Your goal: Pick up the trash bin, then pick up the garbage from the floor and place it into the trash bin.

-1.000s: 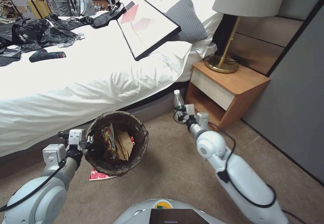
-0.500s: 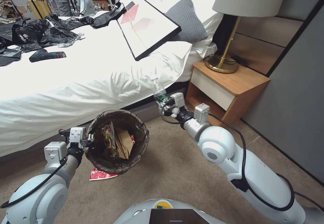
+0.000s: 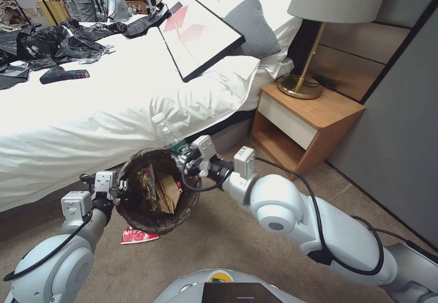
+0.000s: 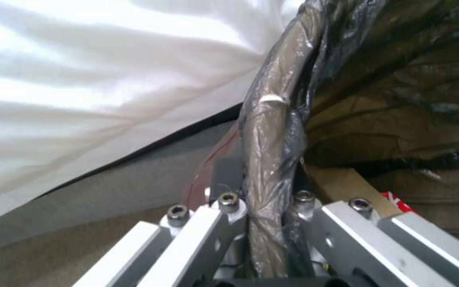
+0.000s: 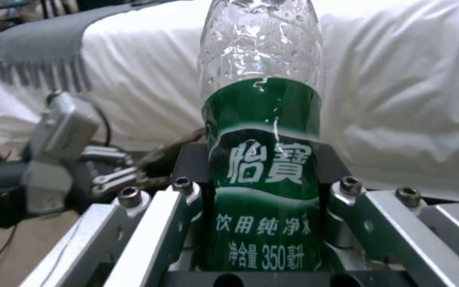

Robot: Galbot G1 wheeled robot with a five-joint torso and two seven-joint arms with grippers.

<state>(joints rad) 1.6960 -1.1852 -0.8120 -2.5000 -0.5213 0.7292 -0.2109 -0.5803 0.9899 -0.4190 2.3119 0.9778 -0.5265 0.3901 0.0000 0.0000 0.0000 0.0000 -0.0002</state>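
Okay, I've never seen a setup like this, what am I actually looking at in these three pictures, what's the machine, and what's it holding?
It is a two-armed robot on wheels in a bedroom. The wide picture is from a camera on its head, looking down; the two close-ups come from cameras on its wrists. The left hand pinches the rim of a small trash bin lined with a dark bag; the left wrist view shows that rim between the fingers. The right hand grips a green-labelled plastic bottle at the bin's far edge. Wrappers already lie inside the bin. A red-and-white packet lies on the carpet by the bin, beside the bed.
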